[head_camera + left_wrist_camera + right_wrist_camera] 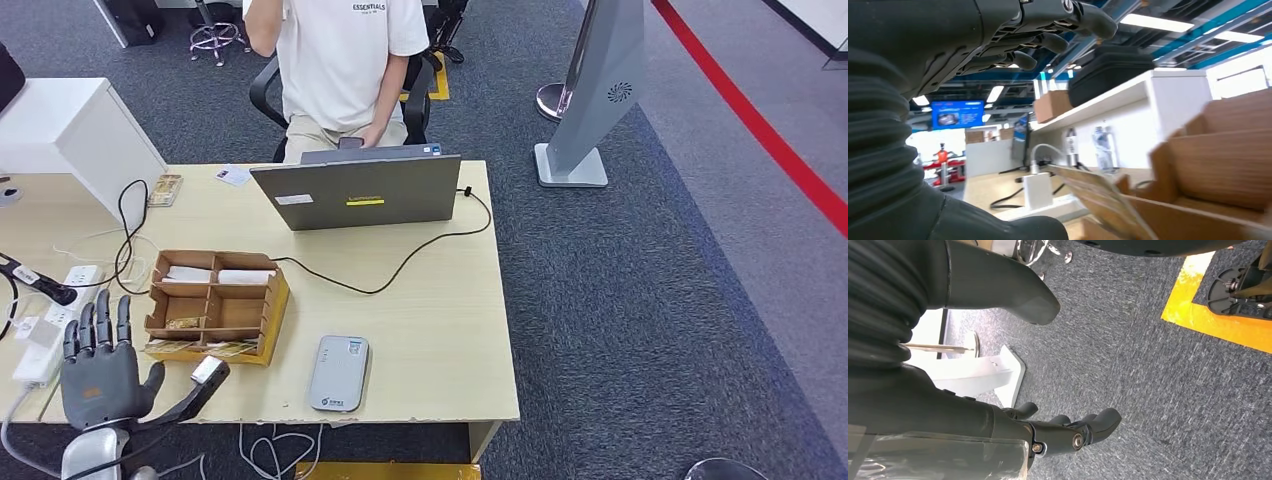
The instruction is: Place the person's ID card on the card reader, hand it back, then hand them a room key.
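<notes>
**Table stock, one moment: one reader, one organiser, one laptop, one person**

1. Table [440, 300], light wood, one. I count the items below on it.

2. Card reader [338, 372], one, grey and flat, lying near the front edge of the table, just right of the cardboard organiser and apart from it.

3. Cardboard organiser [215, 305], one, brown, divided into compartments. I see two white rolled or folded items in its far compartments and flat cards along its near edge; I cannot tell whether these are room keys.

4. Laptop [360, 190], one, grey, open with its lid back toward me, at the far edge of the table. One black cable [400, 265] runs from its right side across the table toward the organiser.

5. Small card [233, 175], one, white, lying at the far edge left of the laptop. I cannot tell whether it is the ID card.

6. Person [345, 60], one, in a pale T-shirt, seated behind the laptop.

7. Left hand [100, 365], raised over the near left corner of the table beside the organiser, fingers [1048, 42] spread and holding nothing.

8. Right hand [1068, 432], hanging over grey carpet floor [1148, 365], fingers loosely bent and apart, nothing in them.

9. White power strip [55, 330], one, at the left edge.
</notes>
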